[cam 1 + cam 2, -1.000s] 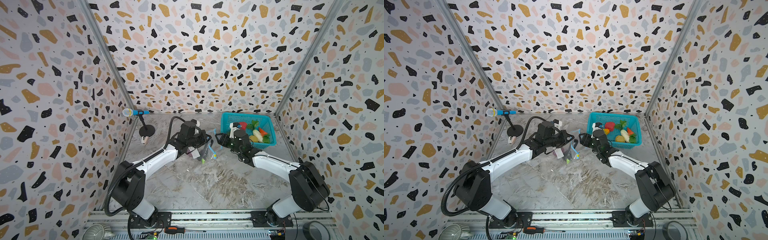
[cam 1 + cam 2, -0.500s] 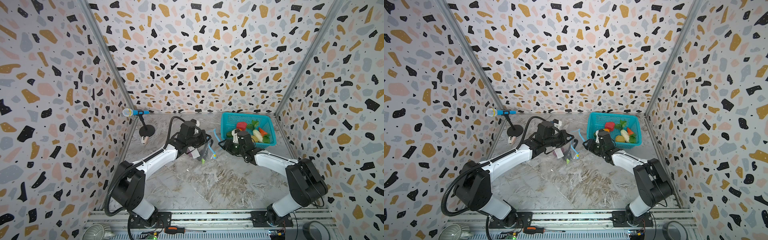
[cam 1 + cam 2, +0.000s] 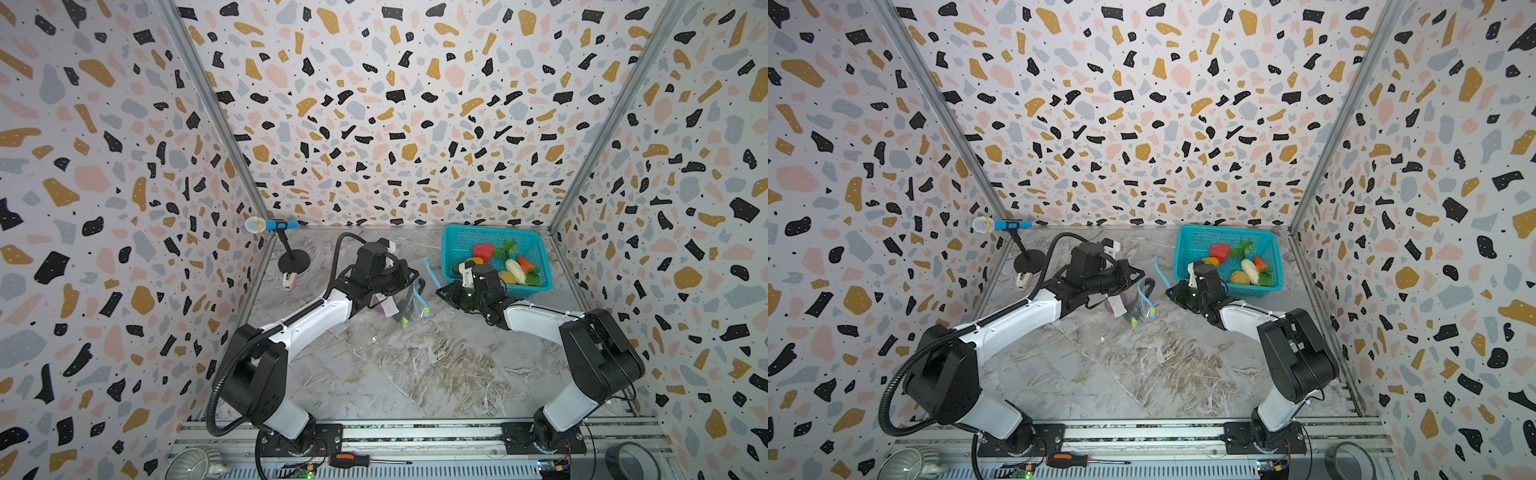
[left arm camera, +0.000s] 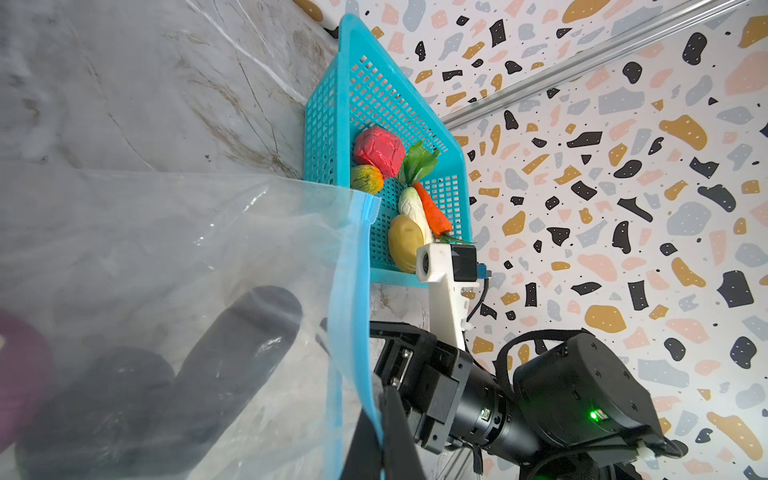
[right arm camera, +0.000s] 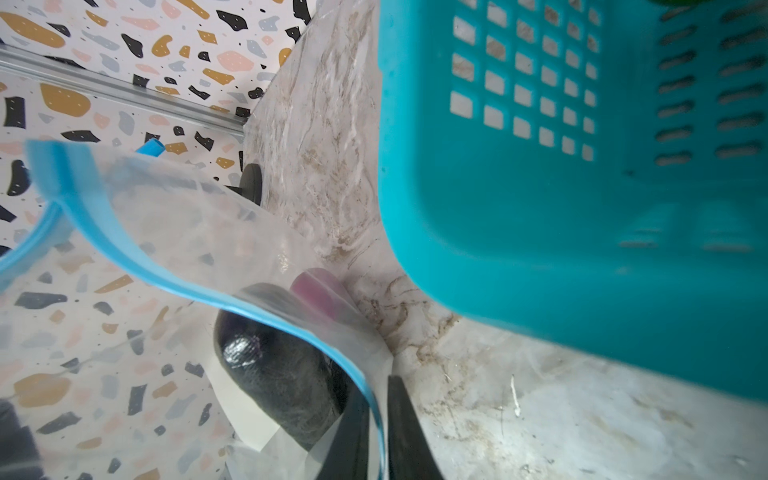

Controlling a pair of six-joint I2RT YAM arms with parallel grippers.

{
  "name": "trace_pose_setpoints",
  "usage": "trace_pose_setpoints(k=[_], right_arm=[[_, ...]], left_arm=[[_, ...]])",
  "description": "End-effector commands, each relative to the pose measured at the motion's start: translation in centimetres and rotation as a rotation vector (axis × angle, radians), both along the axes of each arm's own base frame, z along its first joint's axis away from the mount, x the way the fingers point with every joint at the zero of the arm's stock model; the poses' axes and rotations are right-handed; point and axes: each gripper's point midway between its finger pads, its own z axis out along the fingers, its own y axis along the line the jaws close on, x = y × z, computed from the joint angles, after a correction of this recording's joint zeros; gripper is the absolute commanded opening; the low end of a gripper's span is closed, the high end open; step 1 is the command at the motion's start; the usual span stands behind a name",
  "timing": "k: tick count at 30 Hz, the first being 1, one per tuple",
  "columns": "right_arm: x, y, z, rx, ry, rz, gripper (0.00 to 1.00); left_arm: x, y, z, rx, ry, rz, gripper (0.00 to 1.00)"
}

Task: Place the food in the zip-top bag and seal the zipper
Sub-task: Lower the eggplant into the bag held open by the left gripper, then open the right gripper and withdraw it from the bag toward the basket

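**Two-sided pinch, contents blurred**

Left gripper (image 4: pixel 378 401) clenches and right gripper (image 5: pixel 376 390) is closing on the light-blue zipper strip (image 4: pixel 353 270) of the clear crinkly zip-top bag (image 3: pixel 409 299), just beside the teal mesh basket (image 3: pixel 457 245). Dark aubergine (image 5: pixel 282 374) and purple onion (image 5: pixel 320 291) inside blur through plastic.

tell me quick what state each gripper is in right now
left gripper: shut on the bag, at its blue edge
right gripper: closing on the bag's blue edge too
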Motion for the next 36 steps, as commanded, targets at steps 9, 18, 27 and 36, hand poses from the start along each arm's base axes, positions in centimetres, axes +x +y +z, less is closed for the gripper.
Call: trace_pose_setpoints(k=[9,18,27,36], right_arm=[[0.6,2.8,5.0,0.021,-0.107,0.097,0.01],[0.6,4.1,7.0,0.006,-0.127,0.153,0.0],[0.3,4.1,7.6,-0.012,-0.143,0.155,0.0],[-0.1,4.8,8.4,0.027,-0.132,0.183,0.0]], left_arm=[[-0.1,1.1,2.4,-0.008,-0.057,0.005,0.0],[0.0,1.6,4.0,-0.015,-0.084,0.018,0.0],[0.2,2.2,5.5,-0.031,-0.113,0.04,0.0],[0.3,2.3,4.9,-0.016,-0.106,0.035,0.0]])
